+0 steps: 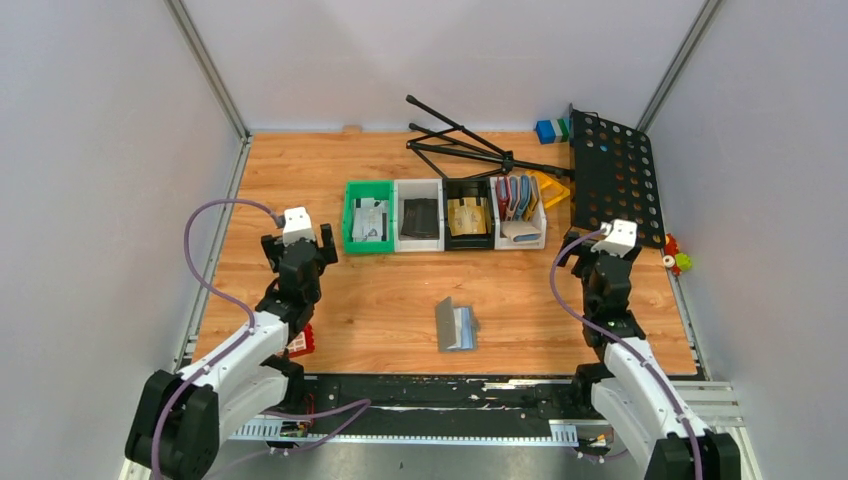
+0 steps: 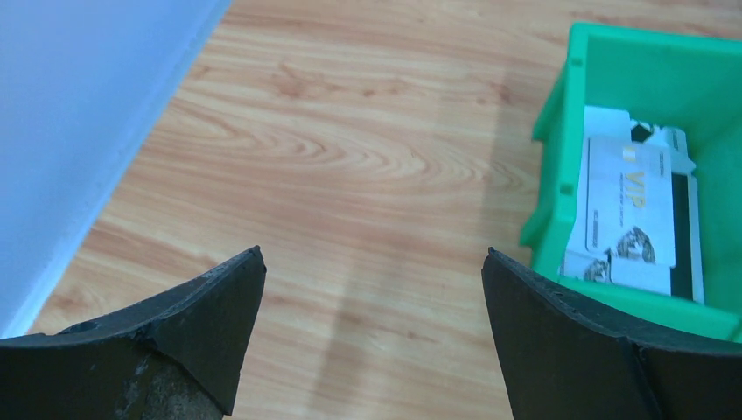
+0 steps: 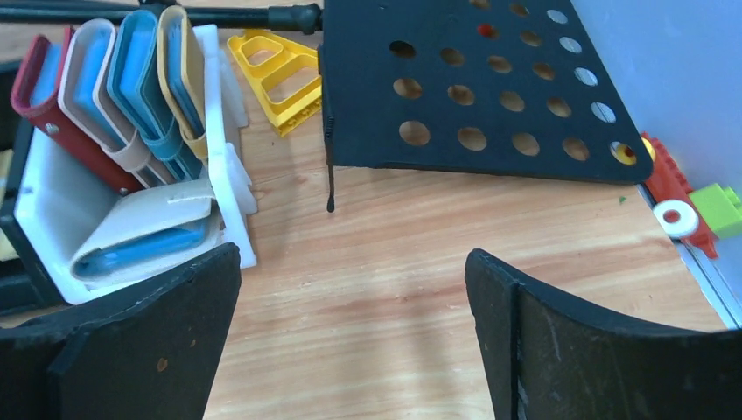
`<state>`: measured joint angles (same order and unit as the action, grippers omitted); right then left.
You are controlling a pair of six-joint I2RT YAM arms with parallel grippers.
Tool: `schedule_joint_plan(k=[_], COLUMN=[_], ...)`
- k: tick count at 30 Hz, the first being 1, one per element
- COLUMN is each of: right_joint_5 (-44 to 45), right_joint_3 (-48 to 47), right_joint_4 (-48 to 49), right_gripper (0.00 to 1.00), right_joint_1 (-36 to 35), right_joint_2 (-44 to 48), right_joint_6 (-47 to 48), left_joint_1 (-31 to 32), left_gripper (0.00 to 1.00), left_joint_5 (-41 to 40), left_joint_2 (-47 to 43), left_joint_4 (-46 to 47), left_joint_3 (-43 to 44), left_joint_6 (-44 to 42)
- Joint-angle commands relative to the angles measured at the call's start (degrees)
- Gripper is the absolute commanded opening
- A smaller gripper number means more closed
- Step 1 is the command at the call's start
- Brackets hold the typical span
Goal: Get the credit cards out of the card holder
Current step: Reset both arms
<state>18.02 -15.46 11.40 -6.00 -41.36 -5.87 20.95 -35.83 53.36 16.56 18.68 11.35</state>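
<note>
The grey-blue card holder (image 1: pixel 455 326) lies open on the wooden table near the front middle, with a paler inner pocket on its right half. I cannot tell whether cards sit in it. Whitish credit cards (image 1: pixel 370 222) lie in the green bin (image 1: pixel 352 215); in the left wrist view the top card (image 2: pixel 630 206) reads VIP inside the green bin (image 2: pixel 560 166). My left gripper (image 1: pixel 298 238) (image 2: pixel 374 262) is open and empty over bare wood, left of that bin. My right gripper (image 1: pixel 603 245) (image 3: pixel 353 258) is open and empty, right of the bin row.
A white bin with a black flat item (image 1: pixel 419 215), a black bin with a tan-gold item (image 1: pixel 467 216) and a white bin of red and blue holders (image 1: pixel 518 205) (image 3: pixel 131 79) stand in a row. A black perforated plate (image 1: pixel 612 175) and its tripod (image 1: pixel 470 145) lie behind. Toy bricks (image 1: pixel 678 258) sit at the right edge.
</note>
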Motion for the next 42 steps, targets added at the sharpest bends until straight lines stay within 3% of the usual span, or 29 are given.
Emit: schedule_joint_plan(k=[1, 6, 8, 9, 13, 16, 17, 18, 19, 20, 21, 22, 24, 27, 29, 42], right_joint_5=[-5.0, 2.5, 1.8, -0.2, -3.9, -4.4, -5.2, -6.6, -7.1, -7.0, -7.4, -7.4, -7.2, -7.1, -7.1, -7.3], right_joint_3=[5.6, 11.7, 11.3, 10.6, 8.2, 8.5, 8.1, 7.1, 5.5, 2.6, 0.8, 1.4, 2.1, 1.5, 1.5, 1.5], right_joint_4=[20.1, 43.1, 45.4, 45.1, 46.8, 55.4, 58.1, 58.8, 54.4, 47.3, 41.8, 43.3, 46.4, 43.8, 43.8, 43.5], right_gripper=[1.0, 1.0, 1.0, 1.0, 1.0, 1.0, 1.0, 1.0, 1.0, 1.0, 1.0, 1.0, 1.0, 1.0, 1.0, 1.0], right_joint_1=[0.7, 1.3, 2.0, 2.5, 3.7, 3.7, 3.7, 3.7, 3.5, 3.5, 3.5, 3.5, 3.2, 3.2, 3.1, 3.1], right_joint_2=[-4.8, -15.4, -18.8, -20.1, -28.5, -36.5, -38.9, -40.7, -40.5, -39.3, -38.0, -38.0, -39.2, -38.2, -38.2, -38.2], right_joint_6=[9.4, 8.7, 8.1, 8.5, 8.4, 8.7, 9.7, 10.5, 11.0, 10.8, 10.6, 10.5, 11.2, 11.0, 11.0, 11.1], left_joint_1=[-3.3, -8.2, -8.5, -8.6, -9.1, -11.2, -11.3, -11.3, -11.4, -12.2, -12.7, -13.2, -14.6, -14.9, -14.9, -14.9], left_gripper=[0.99, 1.0, 1.0, 1.0, 1.0, 0.96, 0.96, 0.96, 0.96, 0.96, 0.99, 1.0, 1.0, 1.0, 1.0, 1.0], left_joint_5=[3.8, 11.9, 11.7, 11.9, 7.7, 13.6, 14.0, 14.2, 14.1, 16.3, 16.5, 17.5, 20.3, 20.5, 20.5, 20.5], left_joint_2=[1.6, 11.1, 14.7, 14.8, 16.8, 24.9, 27.7, 25.5, 23.1, 23.4, 25.7, 26.3, 23.6, 25.6, 24.0, 24.9], left_joint_4=[13.2, 21.6, 25.2, 22.5, 31.5, 54.1, 57.5, 52.5, 43.8, 42.3, 47.6, 49.5, 40.6, 46.4, 42.8, 44.9], left_joint_3=[-0.8, -3.0, -3.5, -2.0, -4.3, -11.6, -11.8, -10.7, -8.4, -7.8, -8.5, -8.8, -6.5, -8.0, -7.3, -7.8], left_joint_6=[-10.9, -10.7, -11.2, -12.7, -15.2, -15.9, -17.0, -16.6, -15.5, -15.1, -15.4, -15.2, -14.0, -14.2, -13.8, -13.8])
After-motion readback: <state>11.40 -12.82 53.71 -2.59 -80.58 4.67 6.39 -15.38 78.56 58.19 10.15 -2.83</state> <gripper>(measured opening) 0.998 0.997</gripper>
